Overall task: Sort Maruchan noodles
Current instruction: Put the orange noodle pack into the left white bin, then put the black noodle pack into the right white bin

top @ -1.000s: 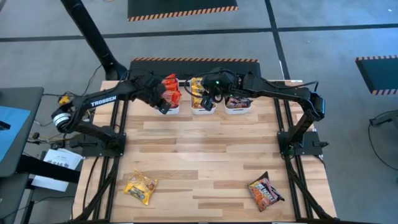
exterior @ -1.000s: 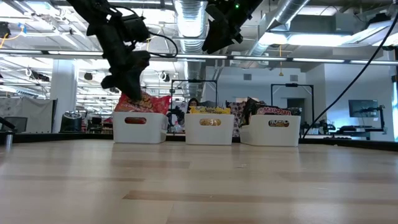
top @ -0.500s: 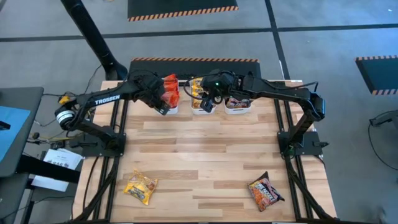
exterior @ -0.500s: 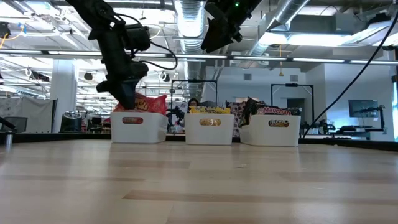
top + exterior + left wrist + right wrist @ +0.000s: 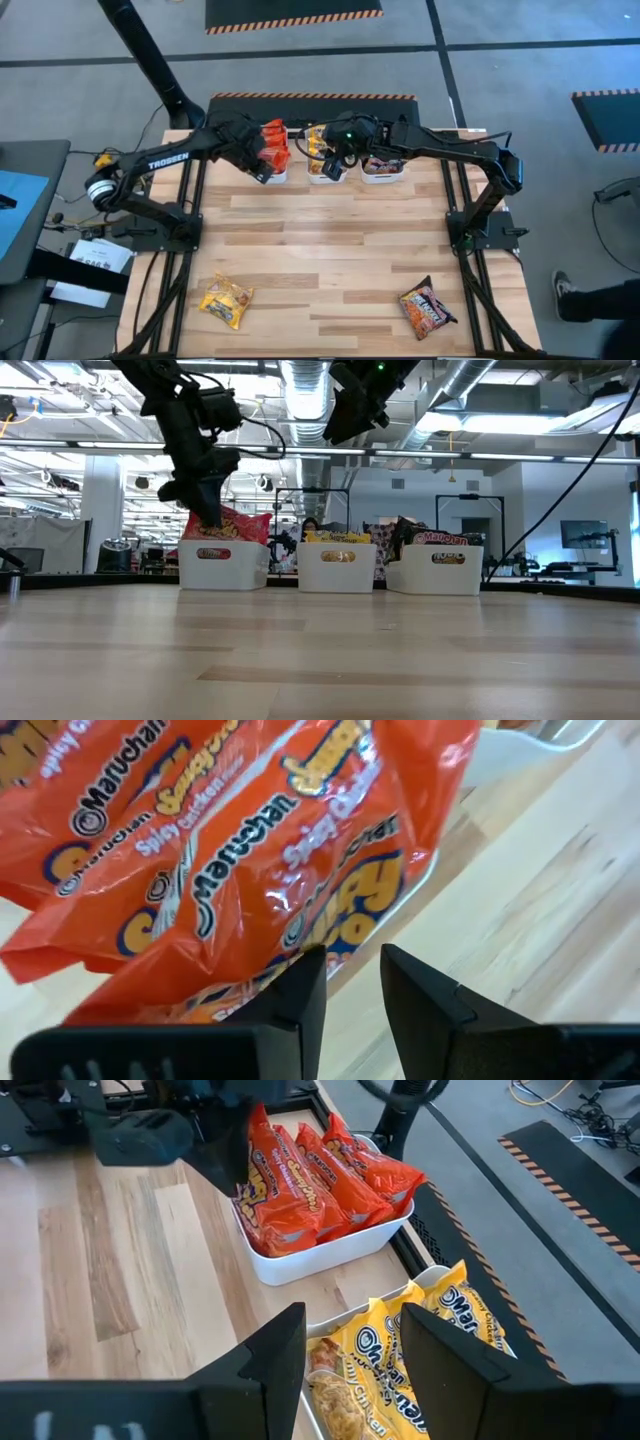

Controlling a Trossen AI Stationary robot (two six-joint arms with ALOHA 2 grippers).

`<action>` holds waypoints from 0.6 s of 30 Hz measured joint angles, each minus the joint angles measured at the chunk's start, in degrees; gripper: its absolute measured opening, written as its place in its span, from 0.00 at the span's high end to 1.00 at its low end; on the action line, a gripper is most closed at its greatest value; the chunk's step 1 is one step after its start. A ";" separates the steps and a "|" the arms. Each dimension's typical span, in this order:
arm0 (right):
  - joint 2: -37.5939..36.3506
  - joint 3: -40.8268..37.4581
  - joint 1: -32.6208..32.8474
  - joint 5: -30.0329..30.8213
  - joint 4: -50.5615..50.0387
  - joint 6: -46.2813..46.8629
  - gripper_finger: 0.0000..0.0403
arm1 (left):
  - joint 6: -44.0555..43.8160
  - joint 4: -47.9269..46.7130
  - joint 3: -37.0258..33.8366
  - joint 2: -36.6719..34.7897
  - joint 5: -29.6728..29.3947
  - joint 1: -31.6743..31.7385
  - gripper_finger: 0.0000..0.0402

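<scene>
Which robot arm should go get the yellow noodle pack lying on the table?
Probably the left. The yellow packet lies on the table's near-left corner, the left arm's side; the left gripper looks empty.

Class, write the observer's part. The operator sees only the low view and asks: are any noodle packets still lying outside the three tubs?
Observer: Yes. The high view shows a yellow packet loose on the table, left side.
Operator: Only that one?
Observer: No, a dark packet lies loose on the right side.
Operator: Is the left gripper holding anything?
Observer: No. Its wrist view shows the left gripper empty, fingers apart, over the red packets.
</scene>
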 joint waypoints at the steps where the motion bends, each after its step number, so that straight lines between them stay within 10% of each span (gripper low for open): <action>1: 0.00 0.01 0.00 0.00 0.01 0.00 0.54 | 0.00 -0.17 0.30 -0.28 0.03 0.00 0.79; 18: 0.00 0.00 3.21 -0.26 -8.05 -0.03 0.54 | -7.08 -6.43 5.05 -10.96 5.20 -4.02 0.79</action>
